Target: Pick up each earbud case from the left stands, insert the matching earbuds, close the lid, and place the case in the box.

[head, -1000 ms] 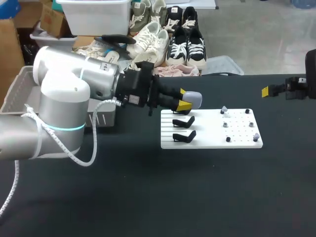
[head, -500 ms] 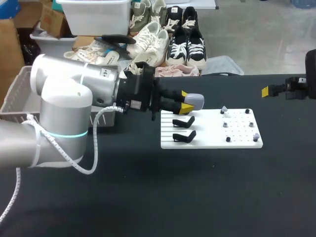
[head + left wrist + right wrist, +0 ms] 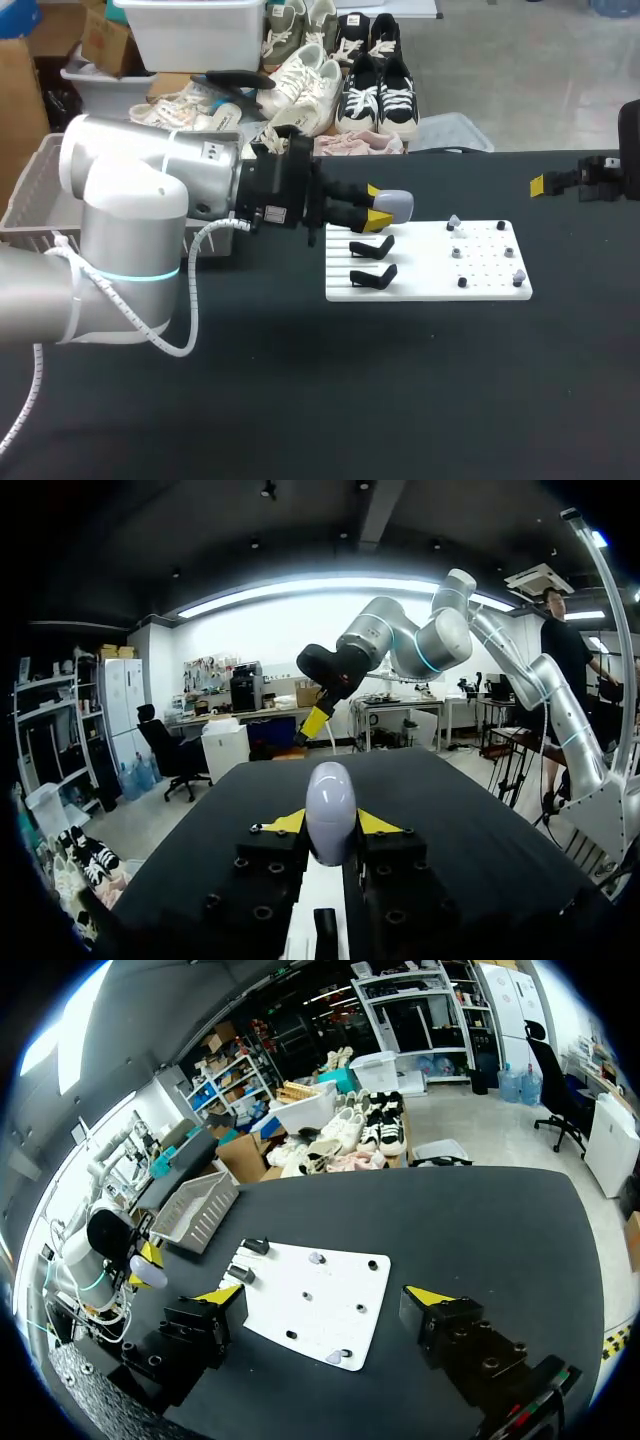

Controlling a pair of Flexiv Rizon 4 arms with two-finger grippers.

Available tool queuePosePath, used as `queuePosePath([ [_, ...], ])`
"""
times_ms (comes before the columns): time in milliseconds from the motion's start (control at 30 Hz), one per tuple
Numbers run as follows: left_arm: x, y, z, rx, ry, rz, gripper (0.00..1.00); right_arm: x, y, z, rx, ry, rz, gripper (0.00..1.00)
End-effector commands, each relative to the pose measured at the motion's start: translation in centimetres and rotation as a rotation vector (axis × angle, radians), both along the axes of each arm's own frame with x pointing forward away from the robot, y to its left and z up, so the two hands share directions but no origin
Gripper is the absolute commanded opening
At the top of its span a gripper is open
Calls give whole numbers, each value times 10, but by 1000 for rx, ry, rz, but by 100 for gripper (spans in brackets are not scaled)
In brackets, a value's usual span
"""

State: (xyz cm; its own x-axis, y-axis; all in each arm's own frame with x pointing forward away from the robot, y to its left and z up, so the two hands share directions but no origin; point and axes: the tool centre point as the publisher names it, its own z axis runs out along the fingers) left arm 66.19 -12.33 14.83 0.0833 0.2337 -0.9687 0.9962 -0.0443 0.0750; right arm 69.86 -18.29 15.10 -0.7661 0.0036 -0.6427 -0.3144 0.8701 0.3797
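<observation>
Over the far left corner of the white board [image 3: 430, 285], the left gripper [image 3: 378, 208] was clamped on a pale lavender earbud case [image 3: 395, 204], its yellow tips pressing the case from both sides. Two black stands [image 3: 372, 245] sat on the board just beside it. Small earbuds [image 3: 453, 221], some dark and some pale, dotted the board's right half. The right gripper [image 3: 325, 1298] hung well apart near the table's right edge, its fingers spread wide around nothing. A grey slatted box [image 3: 30, 190] stood beside the left arm.
</observation>
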Motion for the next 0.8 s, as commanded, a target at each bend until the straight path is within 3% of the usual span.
queuePosePath([
  [33,-2,0,0,-3,-3,6,0,1,-2,-1,5,0,7,100],
  [467,-4,0,-1,-22,11,18,0,0,0,1,14,4,22,100],
  [800,-9,-12,-9,-55,34,-2,0,-28,22,8,1,-16,102,100],
])
